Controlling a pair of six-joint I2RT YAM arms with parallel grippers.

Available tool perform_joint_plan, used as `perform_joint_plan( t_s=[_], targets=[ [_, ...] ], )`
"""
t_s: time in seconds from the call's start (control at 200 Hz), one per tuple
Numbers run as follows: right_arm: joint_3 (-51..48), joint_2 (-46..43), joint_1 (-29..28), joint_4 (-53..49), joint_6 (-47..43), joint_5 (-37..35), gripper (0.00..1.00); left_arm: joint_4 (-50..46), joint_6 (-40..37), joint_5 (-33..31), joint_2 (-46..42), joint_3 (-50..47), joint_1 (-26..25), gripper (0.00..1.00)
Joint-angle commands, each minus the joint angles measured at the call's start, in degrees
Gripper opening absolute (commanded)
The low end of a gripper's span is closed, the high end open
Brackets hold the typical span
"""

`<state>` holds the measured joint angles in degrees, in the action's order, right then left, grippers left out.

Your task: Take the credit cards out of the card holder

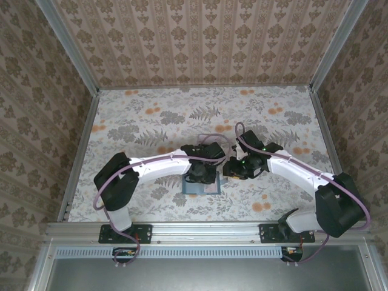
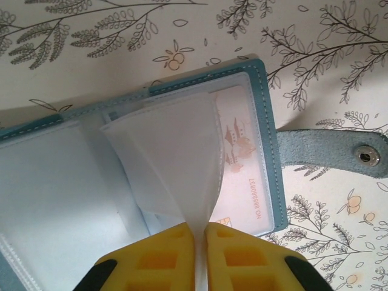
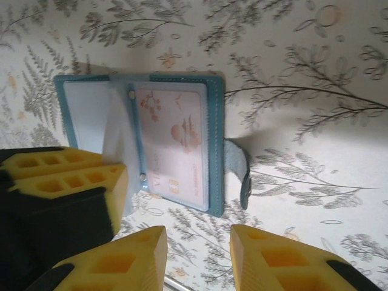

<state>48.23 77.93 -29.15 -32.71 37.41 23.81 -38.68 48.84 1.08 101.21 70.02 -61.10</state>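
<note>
Wallet [image 1: 200,188] lay open on the floral counter [image 1: 151,121], mid-front, with only the left claw over it.

Top view: left claw [image 1: 201,173] sat over the wallet and right claw [image 1: 232,168] just to its right; grip details were too small to tell there. Left wrist view: left claw [image 2: 200,233] was pinched shut on a clear sleeve [image 2: 176,157], lifting it off a pale pink card [image 2: 242,139] in the pocket beneath. The card carried a gold emblem and a print line starting "NO", digits too blurred to read. A strap [image 2: 327,151] with a snap [image 2: 367,156] lay flat to one side. Right wrist view: right claw [image 3: 197,242] stood open, holding nothing, over bare counter just off the wallet's edge; the strap curled upward there.
</note>
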Motion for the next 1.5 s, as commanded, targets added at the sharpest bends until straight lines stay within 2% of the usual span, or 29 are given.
perform_joint_plan(
  t_s=[0.0,0.175,0.39,0.535,0.81,1.005,1.065,1.25,1.495],
  targets=[
    [1.48,0.52,-1.57,1.72,2.85,4.01,0.33,1.76,0.99,0.02,-1.95,-2.07,0.7,0.13],
    [1.97,5.33,-4.8,7.04,5.04,6.24,0.31,4.49,1.7,1.0,-3.23,-4.63,1.31,0.12],
    [2.02,12.04,-6.16,10.94,6.13,6.98,0.18,5.95,2.61,0.85,-5.57,-7.16,1.86,0.11],
    [2.55,15.45,-6.71,13.43,6.62,8.38,0.14,7.06,3.01,0.92,-6.89,-8.34,2.13,0.11],
    [2.74,20.27,-6.98,18.3,7.94,11.27,0.13,7.65,3.1,1.16,-7.81,-9.0,2.25,0.14],
    [2.97,21.41,-7.06,19.34,8.16,12.01,0.14,7.3,3.79,-0.82,-12.25,-10.25,2.3,0.33],
    [3.18,21.57,-7.06,19.19,8.03,12.13,0.14,7.22,4.14,-1.85,-14.47,-11.1,2.41,0.37],
    [4.22,22.28,-7.22,18.78,7.76,12.48,0.15,6.01,5.15,-4.24,-20.78,-14.87,4.36,0.37],
    [7.19,23.53,-8.52,17.25,7.14,12.59,0.15,4.97,5.65,-2.84,-25.33,-20.85,7.39,0.3]
  ],
)
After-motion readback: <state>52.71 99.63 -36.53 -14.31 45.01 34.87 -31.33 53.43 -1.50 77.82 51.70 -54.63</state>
